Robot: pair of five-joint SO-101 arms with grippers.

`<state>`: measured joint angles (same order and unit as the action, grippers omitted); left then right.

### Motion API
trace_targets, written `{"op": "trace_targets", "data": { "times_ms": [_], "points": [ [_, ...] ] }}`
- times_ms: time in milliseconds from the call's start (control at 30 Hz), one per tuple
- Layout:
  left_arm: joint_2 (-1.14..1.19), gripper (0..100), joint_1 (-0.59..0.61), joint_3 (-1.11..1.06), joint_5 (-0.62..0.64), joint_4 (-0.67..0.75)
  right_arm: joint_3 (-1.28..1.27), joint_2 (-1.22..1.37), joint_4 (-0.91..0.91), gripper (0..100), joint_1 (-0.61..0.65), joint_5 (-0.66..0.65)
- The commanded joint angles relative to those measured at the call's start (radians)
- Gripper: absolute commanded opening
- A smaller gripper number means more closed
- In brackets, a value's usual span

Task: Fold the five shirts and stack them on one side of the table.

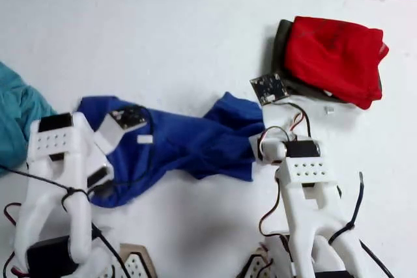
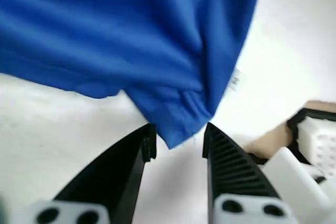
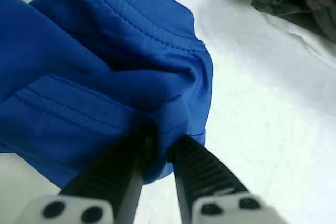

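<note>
1. One blue shirt (image 1: 189, 141) is the garment in play. It lies bunched and rope-like across the middle of the high view. Its long axis runs left to right, from the lower left up to a rumpled end just right of centre.
2. Right pincer (image 3: 160, 142): its jaws are pressed together on a fold at the right-hand end of the blue shirt, with cloth bulging out past the tips. That end looks secured.
3. Left pincer (image 2: 178, 137): its jaws stand spread. A hemmed corner of the blue shirt dips into the gap between them but is not pinched. White table shows on both sides of that corner.
4. That corner is what the next move turns on. The left arm is much the nearer to that end, and the cloth already sits between its jaws. In my judgement it only needs to close there, not travel. With both ends held, the arms could pull apart along the long axis and lay the shirt flat for folding.
5. The risk, as I read it, is that only the tip of the corner sits in the gap. A shallow bite could slip once tension comes on.
6. Further out, a red shirt (image 1: 335, 56) sits folded on a dark shirt (image 1: 281, 50) at the upper right. That looks like the start of the stack, close behind the right arm.
7. A teal shirt (image 1: 16, 122) lies crumpled at the left edge of the table (image 1: 163, 37), unfolded.
</note>
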<state>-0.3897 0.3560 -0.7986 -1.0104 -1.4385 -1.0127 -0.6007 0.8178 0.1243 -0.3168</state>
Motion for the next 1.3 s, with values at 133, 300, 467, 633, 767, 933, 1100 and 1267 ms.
{"op": "trace_targets", "data": {
  "times_ms": [133, 300, 467, 633, 767, 933, 1100, 1267],
  "points": [
    [0.101, 17, -0.094, -0.107, 0.084, 0.256, 0.003, -0.036, -0.016, 2.0, -0.001, 0.002],
    [0.364, 17, -0.091, 0.058, 0.157, 0.371, 0.003, -0.036, -0.016, 2.0, -0.001, 0.002],
    [0.646, 17, -0.063, 0.433, 0.25, 0.35, 0.003, -0.036, -0.018, 2.0, -0.001, 0.002],
    [0.899, 17, -0.066, 0.84, 0.301, 0.201, -0.051, -0.036, -0.156, 2.0, -0.002, 0.002],
    [1.057, 17, -0.069, 1.144, 0.31, 0.035, -0.087, -0.035, -0.255, 2.0, -0.002, -0.008],
    [1.157, 13, -0.071, 1.426, 0.304, -0.201, -0.061, -0.027, -0.32, 2.0, -0.001, -0.008],
    [1.157, 13, -0.064, 1.578, 0.301, -0.348, 0.048, 0.101, -0.312, 2.0, -0.002, -0.002],
    [1.026, 15, -0.052, 1.486, 0.275, -0.348, 0.137, 0.249, -0.286, 2.0, -0.004, -0.002]
  ]
}}
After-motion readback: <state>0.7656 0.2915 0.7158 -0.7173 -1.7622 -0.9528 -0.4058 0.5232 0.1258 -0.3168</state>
